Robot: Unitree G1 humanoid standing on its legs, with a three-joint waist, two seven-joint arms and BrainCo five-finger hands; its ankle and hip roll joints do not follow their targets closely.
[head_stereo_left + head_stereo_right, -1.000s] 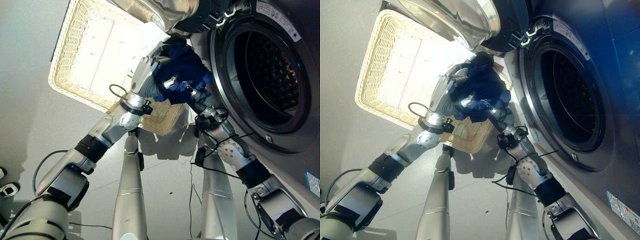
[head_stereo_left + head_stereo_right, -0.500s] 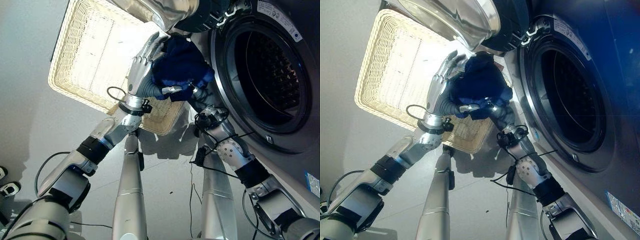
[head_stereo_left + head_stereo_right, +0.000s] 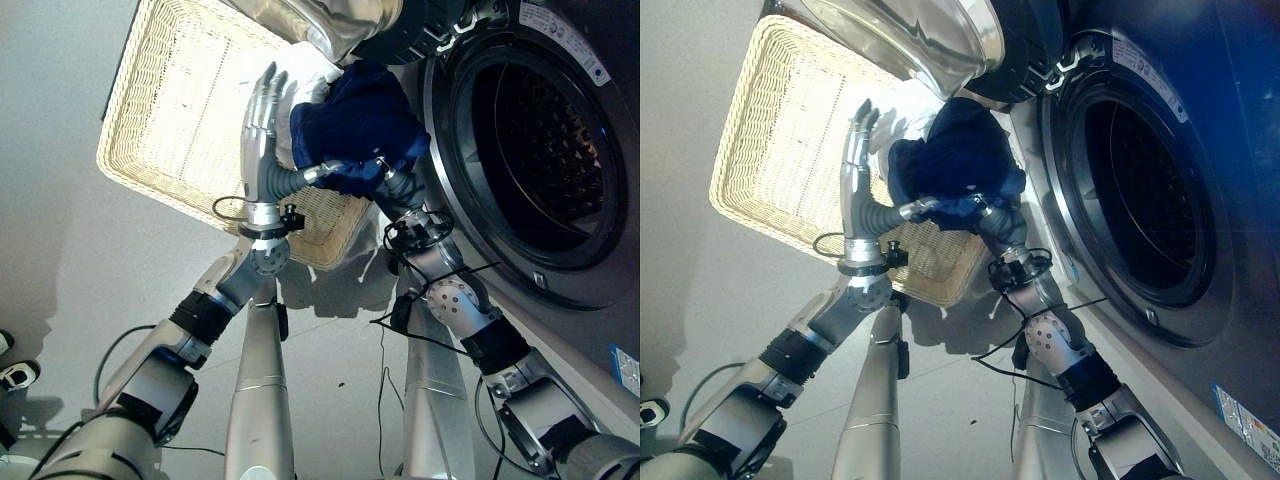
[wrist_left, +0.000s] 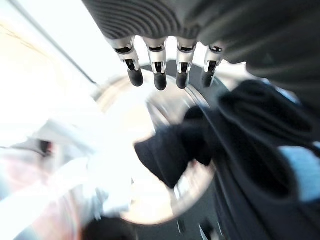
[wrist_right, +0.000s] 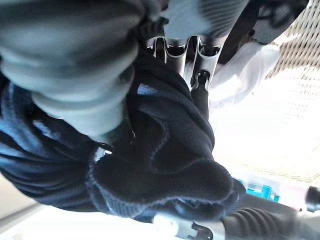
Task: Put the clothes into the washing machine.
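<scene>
A dark blue knitted garment [image 3: 355,125] hangs bunched above the near right corner of the wicker basket [image 3: 160,120], just left of the washing machine's open drum [image 3: 540,150]. My right hand [image 3: 388,182] is under it, fingers curled into the cloth; its wrist view shows the blue garment [image 5: 165,150] wrapped over the fingers [image 5: 201,75]. My left hand [image 3: 262,108] stands upright against the garment's left side with straight fingers [image 4: 159,77], its thumb reaching below the cloth. A white garment [image 3: 312,62] lies in the basket behind the blue one.
The machine's round silver door [image 3: 325,22] is swung open above the basket's far right corner. The drum's grey rim [image 3: 1065,200] is close to the right of the garment. Grey floor [image 3: 60,260] surrounds the basket.
My left hand's fingers have straightened off the blue garment and shifted left. The garment, carried by the right hand, has risen a little and spread toward the drum.
</scene>
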